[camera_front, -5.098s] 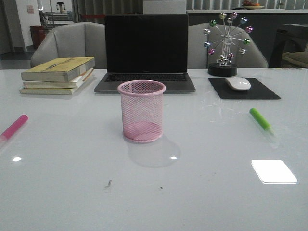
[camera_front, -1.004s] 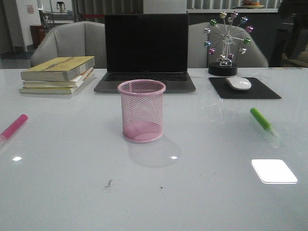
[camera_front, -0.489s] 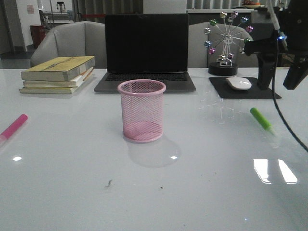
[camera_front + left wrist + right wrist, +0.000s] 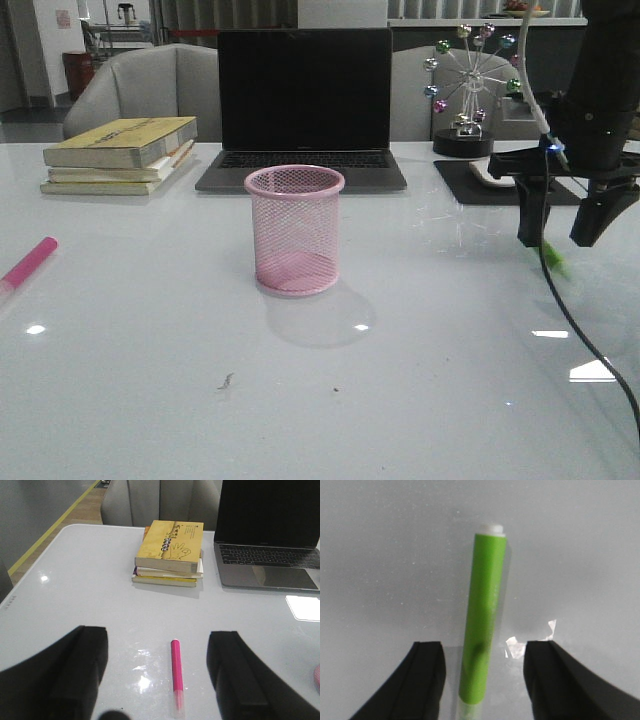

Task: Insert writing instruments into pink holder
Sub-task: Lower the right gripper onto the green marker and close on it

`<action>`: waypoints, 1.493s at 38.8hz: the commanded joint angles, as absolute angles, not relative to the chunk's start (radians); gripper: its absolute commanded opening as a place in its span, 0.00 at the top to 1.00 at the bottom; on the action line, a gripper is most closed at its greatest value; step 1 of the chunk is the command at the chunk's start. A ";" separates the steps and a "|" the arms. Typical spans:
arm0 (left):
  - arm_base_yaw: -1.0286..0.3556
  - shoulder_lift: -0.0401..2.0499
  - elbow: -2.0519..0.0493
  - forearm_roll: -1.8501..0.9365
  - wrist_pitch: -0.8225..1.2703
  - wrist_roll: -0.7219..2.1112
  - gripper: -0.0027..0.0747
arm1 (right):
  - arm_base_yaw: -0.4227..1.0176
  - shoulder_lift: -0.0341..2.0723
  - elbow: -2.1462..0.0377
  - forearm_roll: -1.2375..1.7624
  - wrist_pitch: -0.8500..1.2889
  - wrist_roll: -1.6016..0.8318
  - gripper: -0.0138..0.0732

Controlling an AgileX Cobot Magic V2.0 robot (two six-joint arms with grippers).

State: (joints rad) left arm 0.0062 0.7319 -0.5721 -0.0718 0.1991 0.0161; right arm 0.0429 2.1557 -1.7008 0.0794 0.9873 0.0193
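The pink holder (image 4: pixel 294 232), a pale pink mesh cup, stands upright mid-table in front of the laptop. A lime green marker (image 4: pixel 483 625) lies flat at the right; in the front view only a bit of the green marker (image 4: pixel 556 263) shows below my right gripper (image 4: pixel 556 240). That right gripper (image 4: pixel 484 647) is open, one finger on each side of the marker, not touching it. A magenta marker (image 4: pixel 28 264) lies at the table's left edge. My left gripper (image 4: pixel 157 632) hangs open above the magenta marker (image 4: pixel 175 667) and is out of the front view.
A laptop (image 4: pixel 303 110) stands open behind the holder. A stack of books (image 4: pixel 122 155) sits back left. A mouse pad (image 4: pixel 505 185) and a ferris-wheel ornament (image 4: pixel 470 90) sit back right. The right arm's cable (image 4: pixel 580 330) hangs down to the table's front right.
My right arm came in from the upper right and dropped down over the green marker, fingers open. The holder and both markers stayed put.
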 commanded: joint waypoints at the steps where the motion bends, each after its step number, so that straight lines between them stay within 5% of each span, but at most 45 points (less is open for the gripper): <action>1: 0.000 0.733 -0.610 -0.057 0.111 0.013 0.35 | 0.044 2.094 -1.734 0.090 0.953 0.010 0.30; 45: 0.000 0.733 -0.610 -0.040 0.109 0.013 0.35 | 0.044 2.142 -1.734 0.109 0.970 0.000 0.31; 58: 0.000 0.733 -0.610 -0.040 0.109 0.013 0.35 | 0.044 2.174 -1.734 0.109 0.974 0.000 0.59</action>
State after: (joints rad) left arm 0.0062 0.7319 -0.5721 -0.0411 0.1991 0.0161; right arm 0.0429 2.2080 -1.7173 0.0906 0.9851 0.0071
